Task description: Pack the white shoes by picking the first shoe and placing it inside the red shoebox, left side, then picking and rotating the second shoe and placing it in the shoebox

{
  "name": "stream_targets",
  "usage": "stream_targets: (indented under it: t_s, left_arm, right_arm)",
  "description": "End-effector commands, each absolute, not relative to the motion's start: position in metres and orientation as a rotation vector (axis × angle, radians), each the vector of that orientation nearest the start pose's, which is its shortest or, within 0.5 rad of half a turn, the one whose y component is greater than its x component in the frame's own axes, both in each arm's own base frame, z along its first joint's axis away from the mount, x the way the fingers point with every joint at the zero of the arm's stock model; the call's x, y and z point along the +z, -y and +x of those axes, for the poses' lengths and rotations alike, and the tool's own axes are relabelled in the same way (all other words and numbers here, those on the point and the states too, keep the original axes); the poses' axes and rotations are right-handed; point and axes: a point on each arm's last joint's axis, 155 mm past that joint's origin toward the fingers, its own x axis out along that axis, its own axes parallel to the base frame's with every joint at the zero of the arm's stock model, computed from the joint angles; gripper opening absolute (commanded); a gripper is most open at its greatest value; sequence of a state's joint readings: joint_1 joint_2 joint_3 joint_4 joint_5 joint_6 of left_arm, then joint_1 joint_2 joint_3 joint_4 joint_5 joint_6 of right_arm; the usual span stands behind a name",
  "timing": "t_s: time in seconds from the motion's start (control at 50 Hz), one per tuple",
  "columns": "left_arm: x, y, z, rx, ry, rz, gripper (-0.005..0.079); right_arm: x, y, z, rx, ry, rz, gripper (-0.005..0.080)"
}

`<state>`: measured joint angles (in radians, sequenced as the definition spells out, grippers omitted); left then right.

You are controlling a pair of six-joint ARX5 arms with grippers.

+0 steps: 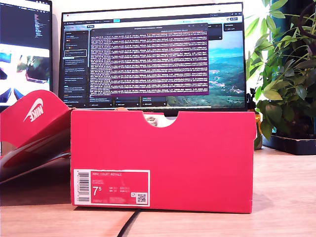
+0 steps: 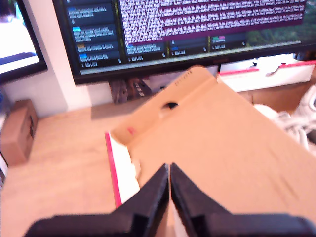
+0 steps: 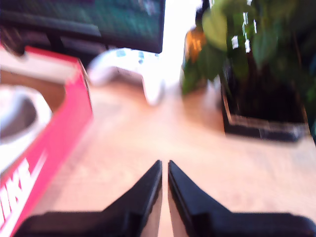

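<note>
The red shoebox [image 1: 163, 158] stands open in the middle of the exterior view, label and half-round notch facing the camera. Its lid [image 1: 34, 121] leans at that view's left. No gripper shows in the exterior view. In the first wrist view my first gripper [image 2: 169, 169] is shut with nothing in it, above the lid's brown inner face [image 2: 207, 133]. A white shoe [image 2: 303, 116] lies beyond in the box. My second gripper [image 3: 164, 165] is shut and empty over bare table beside the shoebox's red wall [image 3: 54, 143]. A white shoe [image 3: 17, 118] lies inside.
Two monitors [image 1: 153, 57] stand behind the box. A potted plant [image 1: 284, 74] is at the exterior view's right. A white game controller [image 3: 131, 69] lies on the table. A small brown carton [image 2: 19, 131] sits by the wall. A black cable [image 1: 129, 223] runs under the box front.
</note>
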<state>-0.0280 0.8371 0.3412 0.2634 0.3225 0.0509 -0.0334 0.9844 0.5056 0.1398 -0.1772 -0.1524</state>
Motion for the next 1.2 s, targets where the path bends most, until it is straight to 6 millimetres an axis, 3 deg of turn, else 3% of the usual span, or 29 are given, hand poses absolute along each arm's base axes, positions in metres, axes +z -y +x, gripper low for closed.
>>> stream_targets:
  t_s: [0.0, 0.28, 0.6, 1.18]
  left_arm:
    - [0.174, 0.066, 0.319, -0.348, -0.224, 0.010, -0.0019]
    - [0.157, 0.064, 0.313, -0.335, -0.195, 0.011, -0.0019]
    - [0.146, 0.064, 0.308, -0.336, -0.194, 0.012, -0.0019]
    - [0.113, 0.064, 0.281, -0.344, -0.175, 0.013, -0.0019]
  right_arm:
    - [0.167, -0.019, 0.349, 0.162, -0.330, -0.093, -0.0012]
    - [0.141, -0.018, 0.337, 0.139, -0.276, -0.035, -0.0012]
    - [0.129, -0.014, 0.312, 0.112, -0.192, -0.046, -0.0012]
    - [0.120, -0.016, 0.291, 0.117, -0.172, -0.054, -0.0012]
